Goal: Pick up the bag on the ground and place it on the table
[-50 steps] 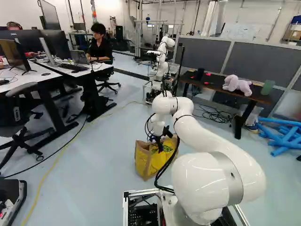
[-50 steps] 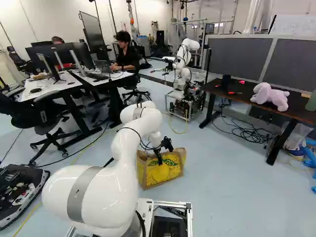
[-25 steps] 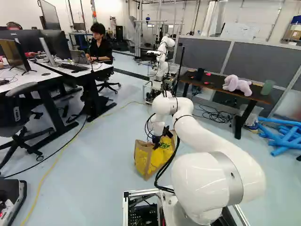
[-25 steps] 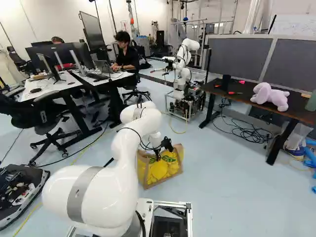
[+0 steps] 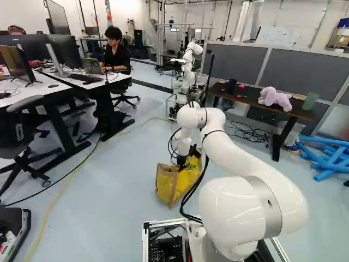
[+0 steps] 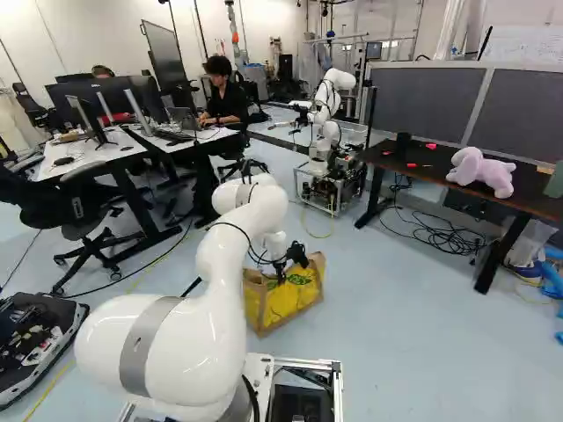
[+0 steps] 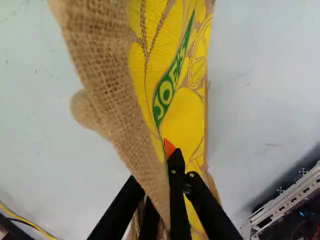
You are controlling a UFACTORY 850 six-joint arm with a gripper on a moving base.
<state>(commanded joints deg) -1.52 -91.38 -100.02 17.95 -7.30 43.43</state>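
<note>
We think the first bit of the job is nearly done: our gripper [image 7: 169, 155] has hold of the bag [image 6: 283, 301]. Its 2 fingers look pressed in on the bag's top edge, with the cloth pinched between them (we see just 1 orange pad [image 7: 169, 148] poking out by the yellow side). The bag is low down ahead of our base, upright but leaning a bit. We can't tell if its bottom is still touching the floor [image 6: 396, 334].

There is plenty left to do. The bag is well apart from the dark table [image 6: 519, 199], which is over at the right of the right base view. We judge that we must lift it high, carry it across and set it down there — next to the pink stuffed toy [image 6: 481, 171] and the green cup [image 5: 310, 101], not on top of them.

The bag is brown and rough, like sack cloth, with big yellow shapes that look like lemons and a green stripe of writing near the top. Seen from the wrist, its top is squeezed narrow by the gripper, and a round brown bump pokes out on the plain brown side. It looks soft and floppy — so we guess it could sag or swing when it goes up.
</note>
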